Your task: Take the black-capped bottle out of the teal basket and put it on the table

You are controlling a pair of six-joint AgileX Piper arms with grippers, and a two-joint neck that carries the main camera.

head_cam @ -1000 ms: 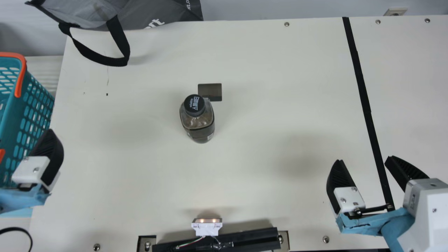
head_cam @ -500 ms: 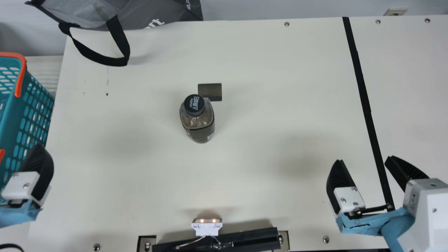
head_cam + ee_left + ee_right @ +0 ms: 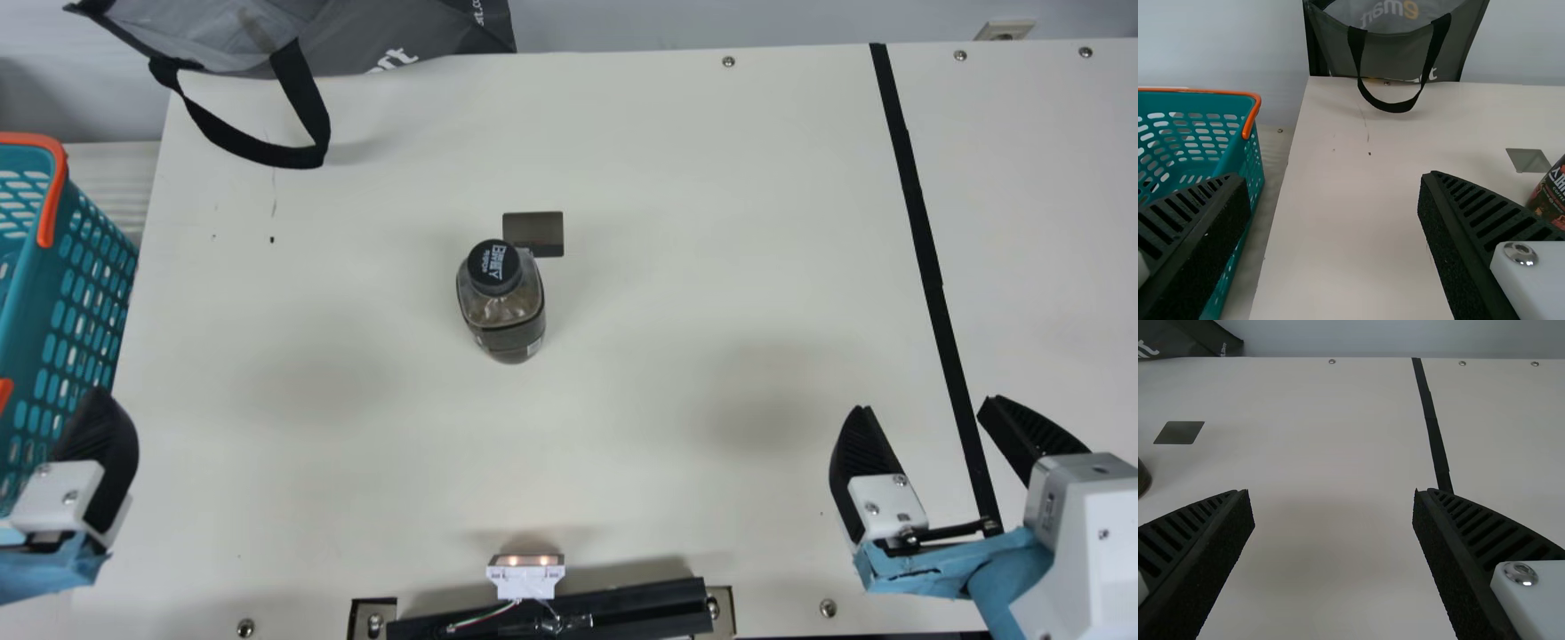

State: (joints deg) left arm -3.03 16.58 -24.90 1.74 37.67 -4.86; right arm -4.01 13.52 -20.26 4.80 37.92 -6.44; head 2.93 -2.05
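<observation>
My left gripper [image 3: 100, 453] released near teal basket [image 3: 44, 311]; my right gripper [image 3: 925, 405] released too; black-capped bottle [image 3: 502, 307] stands upright on table [image 3: 640, 427].

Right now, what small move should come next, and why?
Probably ease the left black gripper away, its jaws open and empty: the dark, black-capped bottle stands upright on the cream table, outside the perforated teal basket, so the task looks done.
</observation>
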